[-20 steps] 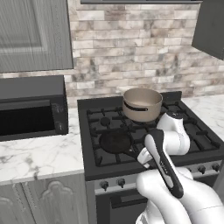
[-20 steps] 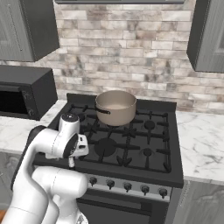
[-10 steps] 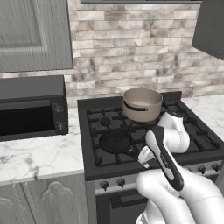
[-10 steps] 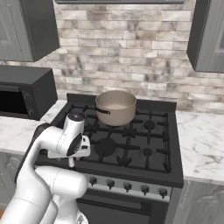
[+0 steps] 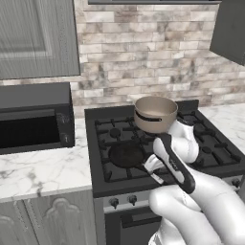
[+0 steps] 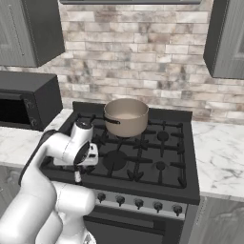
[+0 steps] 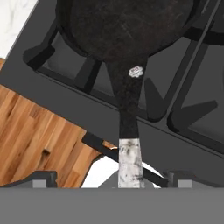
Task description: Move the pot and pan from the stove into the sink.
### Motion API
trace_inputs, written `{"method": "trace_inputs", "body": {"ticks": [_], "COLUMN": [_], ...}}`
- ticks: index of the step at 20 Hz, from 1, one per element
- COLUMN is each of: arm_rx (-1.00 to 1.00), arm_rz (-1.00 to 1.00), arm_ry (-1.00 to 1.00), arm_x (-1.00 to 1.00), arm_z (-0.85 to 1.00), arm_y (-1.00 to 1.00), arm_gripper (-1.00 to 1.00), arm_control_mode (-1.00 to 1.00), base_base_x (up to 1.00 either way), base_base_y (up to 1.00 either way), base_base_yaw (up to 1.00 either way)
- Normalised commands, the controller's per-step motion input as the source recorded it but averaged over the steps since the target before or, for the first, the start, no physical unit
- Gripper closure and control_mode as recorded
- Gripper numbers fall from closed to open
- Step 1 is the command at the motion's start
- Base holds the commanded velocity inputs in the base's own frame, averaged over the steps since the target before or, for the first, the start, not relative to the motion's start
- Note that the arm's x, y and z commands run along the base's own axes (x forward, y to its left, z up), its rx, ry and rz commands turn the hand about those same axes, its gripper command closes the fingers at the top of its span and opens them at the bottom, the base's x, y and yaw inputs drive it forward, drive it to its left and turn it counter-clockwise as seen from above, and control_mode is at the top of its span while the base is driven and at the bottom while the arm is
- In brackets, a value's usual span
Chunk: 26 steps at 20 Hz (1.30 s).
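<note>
The tool (image 7: 111, 177) hangs wide open over the stove's (image 5: 191, 158) near-left corner, straddling the silvery tip of the pan's (image 7: 124, 30) handle, whose long axis runs straight away toward the pan.

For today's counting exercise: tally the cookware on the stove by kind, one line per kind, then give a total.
Pots: 1, the tan pot on a back burner.
Pans: 1, the black pan on a front burner, its handle pointing off the stove's front edge.
Total: 2
</note>
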Motion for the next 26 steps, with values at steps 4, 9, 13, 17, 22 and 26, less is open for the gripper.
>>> {"method": "trace_inputs", "body": {"ticks": [4,9,13,17,22,26], "arm_rx": [0.00,-0.01,-0.04,-0.05,-0.07,-0.07], "arm_rz": [0.00,0.00,0.00,0.00,0.00,0.00], "arm_ry": [-0.01,0.00,0.00,0.00,0.00,0.00], "arm_x": [0.00,0.08,0.17,0.14,0.01,0.00], "arm_z": [-0.02,-0.36,-0.63,-0.80,-0.98,-0.95], "arm_y": [0.02,0.00,0.06,0.10,0.14,0.05], "arm_gripper": [-1.00,-1.00,-1.00,-1.00,-1.00,-1.00], "arm_control_mode": [-1.00,-1.00,-1.00,-1.00,-1.00,-1.00], "base_base_x": [0.00,0.00,0.00,0.00,0.00,0.00], "base_base_y": [0.00,0.00,0.00,0.00,0.00,0.00], "base_base_yaw": [0.00,0.00,0.00,0.00,0.00,0.00]}}
